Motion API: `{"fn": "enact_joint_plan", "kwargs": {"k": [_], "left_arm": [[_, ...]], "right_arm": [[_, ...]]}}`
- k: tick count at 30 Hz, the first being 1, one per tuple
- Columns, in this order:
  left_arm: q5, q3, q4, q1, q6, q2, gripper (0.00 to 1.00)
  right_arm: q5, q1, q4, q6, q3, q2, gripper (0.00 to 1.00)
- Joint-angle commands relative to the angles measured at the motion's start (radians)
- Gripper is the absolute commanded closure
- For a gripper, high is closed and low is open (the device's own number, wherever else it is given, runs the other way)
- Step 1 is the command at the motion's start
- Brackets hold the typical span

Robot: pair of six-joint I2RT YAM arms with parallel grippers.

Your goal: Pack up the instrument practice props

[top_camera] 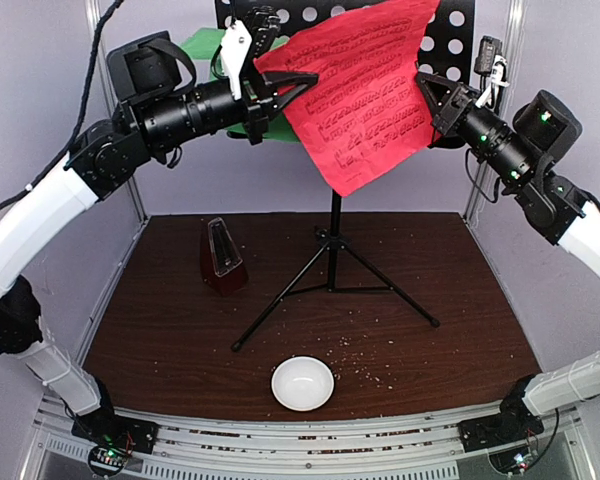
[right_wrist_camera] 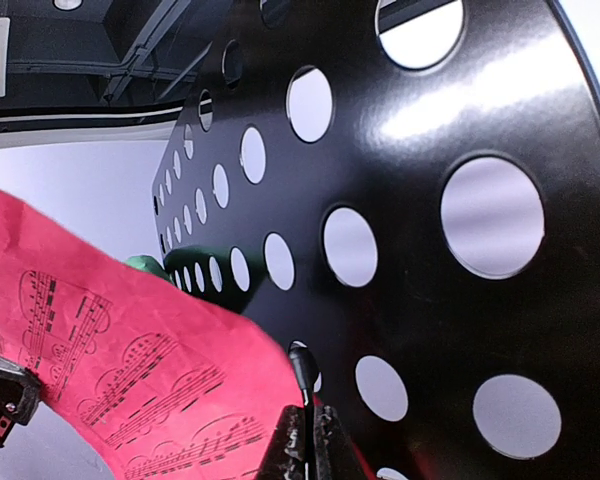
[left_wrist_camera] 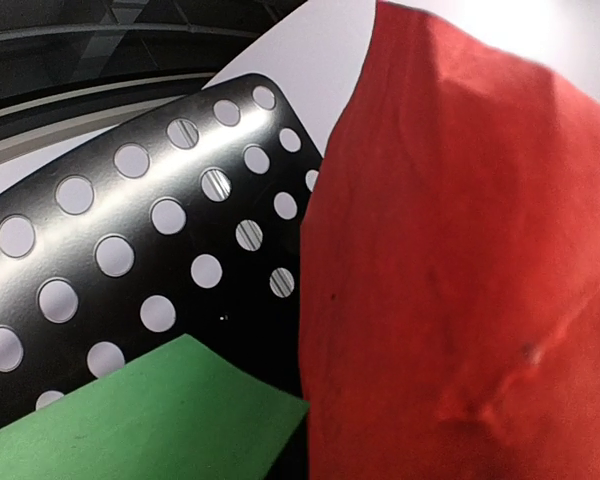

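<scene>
The red paper sheet (top_camera: 365, 90) with printed music hangs tilted in front of the black perforated music stand (top_camera: 450, 30), stretched between both grippers. My left gripper (top_camera: 285, 85) is shut on its left edge; in the left wrist view the red sheet (left_wrist_camera: 460, 280) hides the fingers. My right gripper (top_camera: 427, 92) is shut on the sheet's right edge, its jaws pressed together (right_wrist_camera: 310, 440) on the red sheet (right_wrist_camera: 130, 370). The green sheet (top_camera: 205, 42) lies on the stand behind the left arm (left_wrist_camera: 140, 420). The dark red-brown metronome (top_camera: 221, 257) stands upright on the table.
The stand's tripod legs (top_camera: 333, 285) spread across the middle of the brown table. A small white bowl (top_camera: 302, 384) sits near the front edge. Crumbs are scattered on the right half. Frame posts rise at both back corners.
</scene>
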Motion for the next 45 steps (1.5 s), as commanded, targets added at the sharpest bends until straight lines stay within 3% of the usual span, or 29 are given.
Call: {"fn": "enact_joint_plan", "kwargs": {"k": [1, 9, 16, 24, 29, 39, 45], "left_arm": [[0.048, -0.076, 0.031, 0.01, -0.058, -0.08, 1.0], [0.277, -0.196, 0.024, 0.037, -0.033, -0.18, 1.0], [0.459, -0.291, 0.016, 0.062, -0.099, -0.257, 1.0], [0.46, -0.432, -0.02, 0.095, -0.185, -0.282, 1.0], [0.475, -0.571, 0.061, 0.142, -0.289, -0.286, 1.0], [0.45, -0.652, 0.08, 0.176, -0.433, -0.198, 1.0], [0.494, -0.677, 0.11, 0.177, -0.482, -0.163, 1.0]], "right_arm": [[0.026, 0.003, 0.001, 0.012, -0.019, -0.014, 1.0], [0.072, 0.003, 0.007, 0.032, -0.03, -0.021, 1.0], [0.074, 0.003, -0.012, 0.037, -0.017, -0.01, 0.97], [0.065, 0.003, -0.015, 0.041, -0.016, -0.016, 0.77], [0.027, 0.003, -0.026, 0.042, -0.016, -0.026, 0.52], [-0.115, 0.003, -0.029, -0.004, -0.142, -0.164, 0.06], [-0.196, 0.003, 0.018, -0.062, -0.353, -0.333, 0.0]]}}
